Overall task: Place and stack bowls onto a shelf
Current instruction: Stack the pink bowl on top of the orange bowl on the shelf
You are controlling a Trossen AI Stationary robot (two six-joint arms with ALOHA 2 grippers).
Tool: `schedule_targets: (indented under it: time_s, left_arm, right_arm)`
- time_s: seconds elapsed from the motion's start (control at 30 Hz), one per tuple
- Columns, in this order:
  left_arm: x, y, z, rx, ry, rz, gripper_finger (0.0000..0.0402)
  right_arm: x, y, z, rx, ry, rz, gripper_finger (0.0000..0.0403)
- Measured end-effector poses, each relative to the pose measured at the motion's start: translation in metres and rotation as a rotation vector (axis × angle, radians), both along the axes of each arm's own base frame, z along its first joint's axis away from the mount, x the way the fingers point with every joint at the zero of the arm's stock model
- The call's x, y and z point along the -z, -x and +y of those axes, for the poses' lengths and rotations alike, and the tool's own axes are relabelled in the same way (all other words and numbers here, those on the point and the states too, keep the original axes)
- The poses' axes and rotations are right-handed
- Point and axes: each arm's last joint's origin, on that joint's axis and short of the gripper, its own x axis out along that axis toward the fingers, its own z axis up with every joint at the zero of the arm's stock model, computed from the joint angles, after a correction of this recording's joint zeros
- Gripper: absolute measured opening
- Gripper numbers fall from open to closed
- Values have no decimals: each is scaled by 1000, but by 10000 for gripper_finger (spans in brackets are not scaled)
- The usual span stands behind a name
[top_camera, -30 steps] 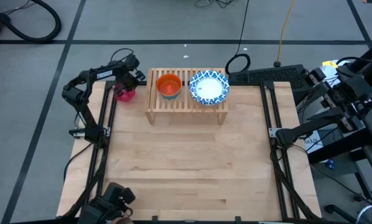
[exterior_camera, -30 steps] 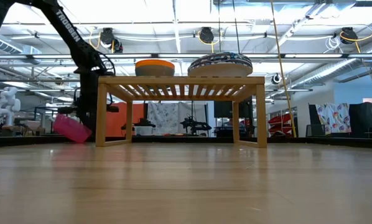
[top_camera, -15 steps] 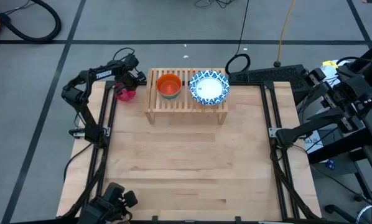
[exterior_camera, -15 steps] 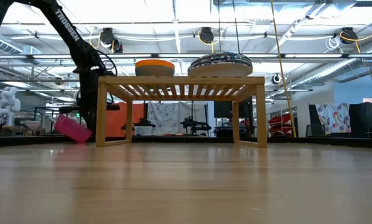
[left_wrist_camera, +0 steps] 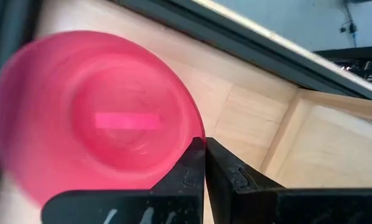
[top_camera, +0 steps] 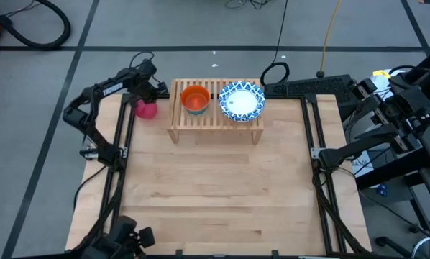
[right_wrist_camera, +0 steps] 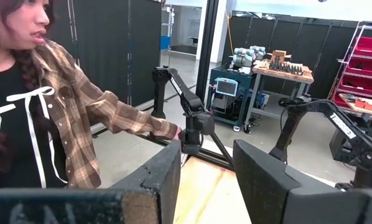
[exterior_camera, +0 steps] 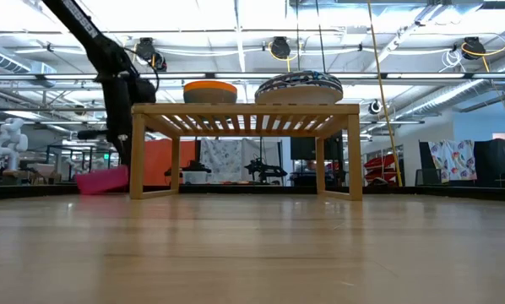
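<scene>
A pink bowl [top_camera: 147,109] sits at the table's far left, just left of the light-wood shelf [top_camera: 215,121]. My left gripper [top_camera: 139,101] is shut on it; the low view shows the pink bowl [exterior_camera: 102,180] lying nearly level beside the shelf's left leg. On the shelf stand an orange bowl [top_camera: 195,98] and a blue-patterned bowl [top_camera: 241,101], each on its base. My right gripper [right_wrist_camera: 208,163] waits open, raised off the table's right side. My left gripper pinches the pink bowl's rim [left_wrist_camera: 196,124], one finger [left_wrist_camera: 185,174] inside the bowl and the other outside. The fingers come steeply from above. I cannot tell whether the bowl's base is on the table.
The shelf top has free slats left of the orange bowl and at its near edge. Wide bare tabletop [top_camera: 222,187] lies in front of the shelf. A person in a plaid shirt [right_wrist_camera: 80,118] stands beyond the table. Cables [top_camera: 276,72] lie behind the shelf.
My left gripper has risen a little and rolled at the wrist, its arm's elbow swinging toward the table's left. The pink bowl, steeply tilted before, now lies nearly level and has shifted slightly toward the shelf.
</scene>
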Motion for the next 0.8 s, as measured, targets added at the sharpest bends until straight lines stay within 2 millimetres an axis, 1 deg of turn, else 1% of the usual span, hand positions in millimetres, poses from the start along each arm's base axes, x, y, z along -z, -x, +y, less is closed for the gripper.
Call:
schedule_targets:
  time_s: [0.17,0.3,0.6,0.8]
  left_arm:
    - [-18,7,-12,11,-31,46,2]
    - [-28,11,-19,15,-41,59,1]
    - [-52,10,-34,83,-145,57,0]
    - [-69,12,-51,122,-174,61,0]
  right_arm:
    - [0,0,0,0,0,0,141]
    - [0,0,0,0,0,0,141]
    - [0,0,0,0,0,0,141]
    - [0,0,0,0,0,0,141]
